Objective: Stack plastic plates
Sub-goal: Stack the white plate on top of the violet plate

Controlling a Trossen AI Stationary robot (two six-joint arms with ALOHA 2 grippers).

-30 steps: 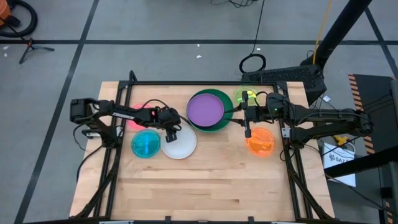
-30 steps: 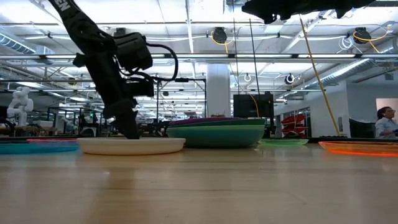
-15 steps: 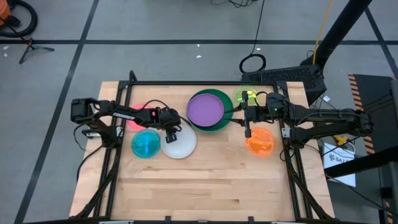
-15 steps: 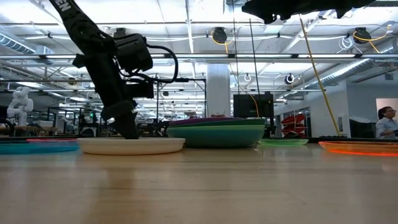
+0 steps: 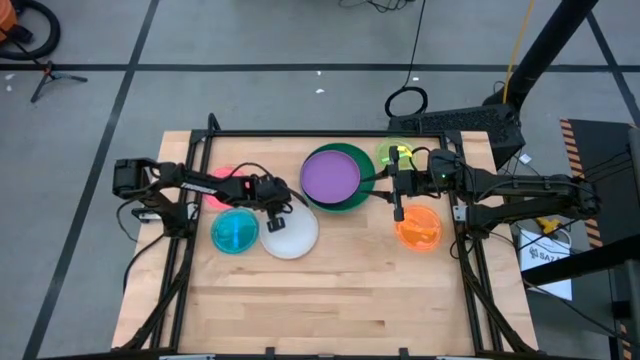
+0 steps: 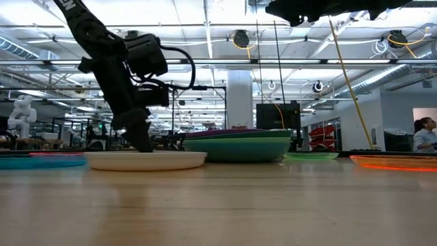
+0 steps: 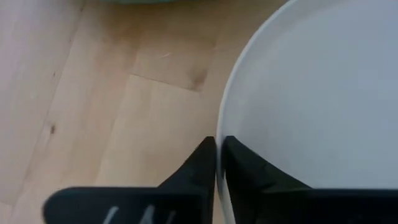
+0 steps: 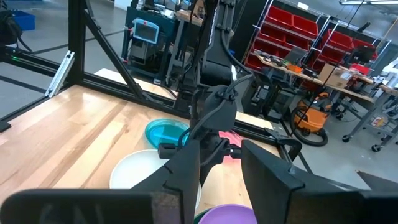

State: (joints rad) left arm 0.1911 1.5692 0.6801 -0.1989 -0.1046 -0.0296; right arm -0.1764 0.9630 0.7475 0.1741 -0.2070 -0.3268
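The left gripper (image 7: 217, 149) has its fingers closed on the rim of the white plate (image 5: 290, 232): in the left wrist view one dark finger sits outside the rim over the bare table (image 5: 330, 290) and the other inside it on the plate's white face, with only the thin edge between them. Nearly all of the plate spreads out beyond the inner finger. In the low view the same gripper (image 6: 143, 145) comes down steeply onto the far part of the white plate (image 6: 145, 160), which lies flat on the wood.

Just beside the white plate, on its left, lies the blue plate (image 5: 235, 232), and behind the gripper a pink plate (image 5: 217, 192) shows partly under the left arm. On the other side of the white plate, near it, stands the stack: a purple plate (image 5: 330, 176) on top of a dark green plate (image 5: 362, 196).

The right gripper (image 5: 399, 203) hangs above the table between the stack and the orange plate (image 5: 419, 228), touching neither. Its fingers (image 8: 189, 171) stand well apart and hold nothing. The orange plate is just beyond the fingertips toward the table's near edge; the lime plate (image 5: 394, 155) lies behind them toward the far edge. Through the gap between the right fingers, the purple plate (image 8: 152, 171) and the pink plate (image 8: 165, 132) show farther off.
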